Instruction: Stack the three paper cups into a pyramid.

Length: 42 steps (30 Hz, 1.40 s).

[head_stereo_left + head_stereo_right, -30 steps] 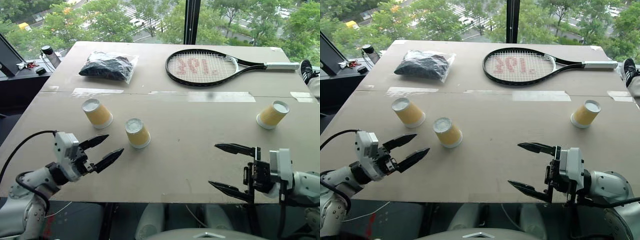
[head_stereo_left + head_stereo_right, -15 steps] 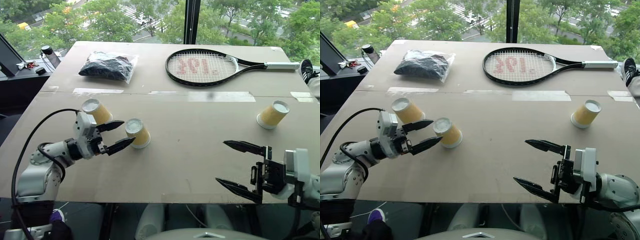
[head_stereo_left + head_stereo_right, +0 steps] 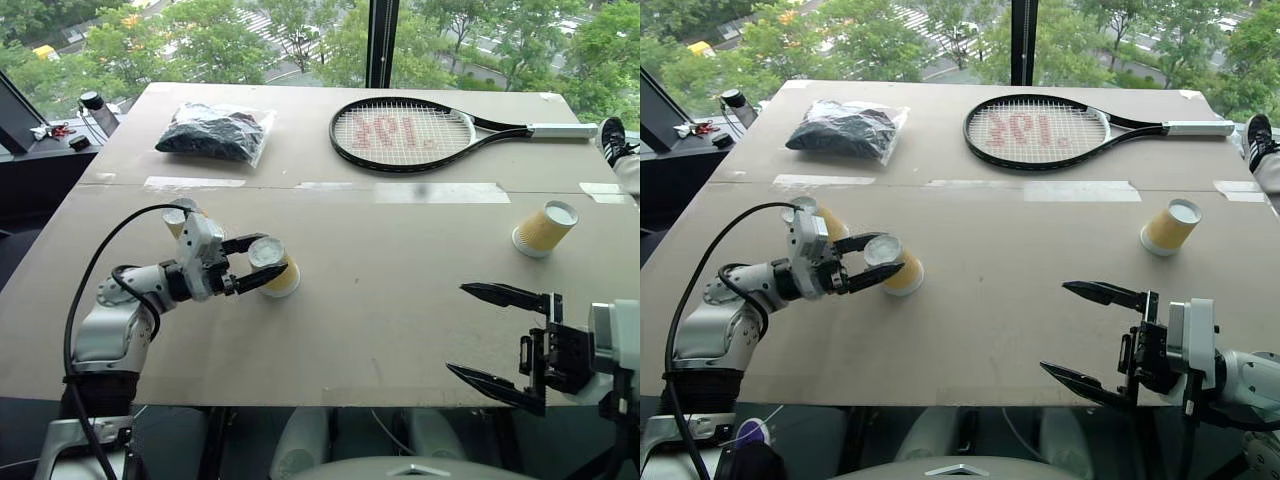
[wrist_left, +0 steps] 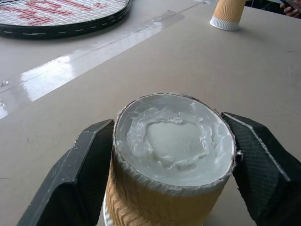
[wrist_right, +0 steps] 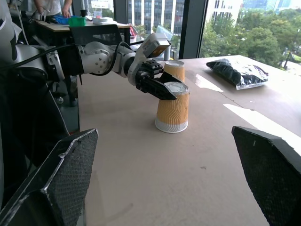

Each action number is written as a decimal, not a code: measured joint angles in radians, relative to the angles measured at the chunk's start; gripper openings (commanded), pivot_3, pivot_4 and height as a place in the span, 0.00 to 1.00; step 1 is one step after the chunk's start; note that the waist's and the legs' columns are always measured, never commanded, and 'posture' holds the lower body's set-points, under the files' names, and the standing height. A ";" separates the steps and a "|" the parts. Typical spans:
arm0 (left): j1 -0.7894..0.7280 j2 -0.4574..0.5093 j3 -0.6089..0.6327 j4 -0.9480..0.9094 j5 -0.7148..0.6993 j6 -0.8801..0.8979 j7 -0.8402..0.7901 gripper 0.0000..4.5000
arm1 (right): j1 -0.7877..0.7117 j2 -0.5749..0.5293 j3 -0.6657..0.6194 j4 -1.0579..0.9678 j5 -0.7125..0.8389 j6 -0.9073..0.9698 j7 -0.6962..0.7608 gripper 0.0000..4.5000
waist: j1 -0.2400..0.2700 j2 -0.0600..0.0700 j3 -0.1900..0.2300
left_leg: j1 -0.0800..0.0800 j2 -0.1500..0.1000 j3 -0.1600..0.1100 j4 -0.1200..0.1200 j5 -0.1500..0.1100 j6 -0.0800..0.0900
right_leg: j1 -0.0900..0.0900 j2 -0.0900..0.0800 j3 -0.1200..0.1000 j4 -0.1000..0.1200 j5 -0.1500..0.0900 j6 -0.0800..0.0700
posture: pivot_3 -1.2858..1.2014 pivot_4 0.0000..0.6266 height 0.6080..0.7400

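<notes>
One paper cup (image 3: 277, 271), unmarked, sits clamped in left end effector (image 3: 258, 264).

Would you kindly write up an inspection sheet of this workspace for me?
Surface: brown table, tape strips across it.
Job's things: three paper cups, all upside down, unstacked: middle cup, cup behind it, far cup apart on the right.
Clutter: tennis racket; bagged dark item.
Grippers: left gripper shut on the middle cup; right gripper open, holding nothing.
Cables: black cable looping over the left arm.
Surroundings: window, trees outside.
</notes>
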 measured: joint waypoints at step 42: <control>-0.755 -0.613 -0.277 0.715 0.366 -0.103 0.385 0.51 | 0.194 0.253 -0.088 -0.073 -0.319 0.011 -0.414 1.00 | -0.001 -0.003 0.002 | -0.002 -0.003 0.001 0.002 0.000 0.000 | -0.002 0.006 -0.001 0.002 -0.001 0.002 | 0.52 0.24 1.00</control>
